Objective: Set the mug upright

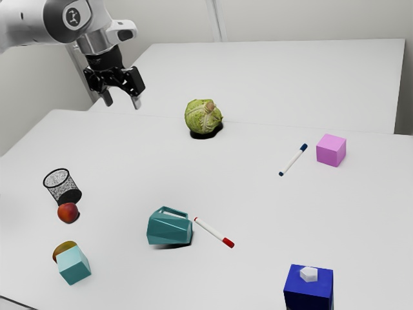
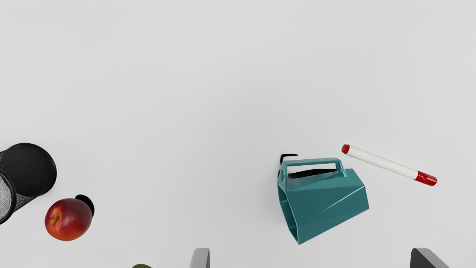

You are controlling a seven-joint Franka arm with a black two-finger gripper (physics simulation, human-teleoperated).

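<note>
Mug (image 1: 169, 232) judged stiff, light and slippery: you should grip its flat-sided body (image 2: 327, 208), handle (image 2: 312, 162) at the exterior view's twelve o'clock, your jaws standing wide and empty.

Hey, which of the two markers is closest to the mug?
The white marker with red ends, lying right beside the teal mug. The other, with dark blue ends, lies farther off, near the pink block.

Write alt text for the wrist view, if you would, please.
Teal mug on its side on a white table, beside a red-capped white marker; a nectarine and black mesh pen cup sit farther off, and the gripper is open.
</note>
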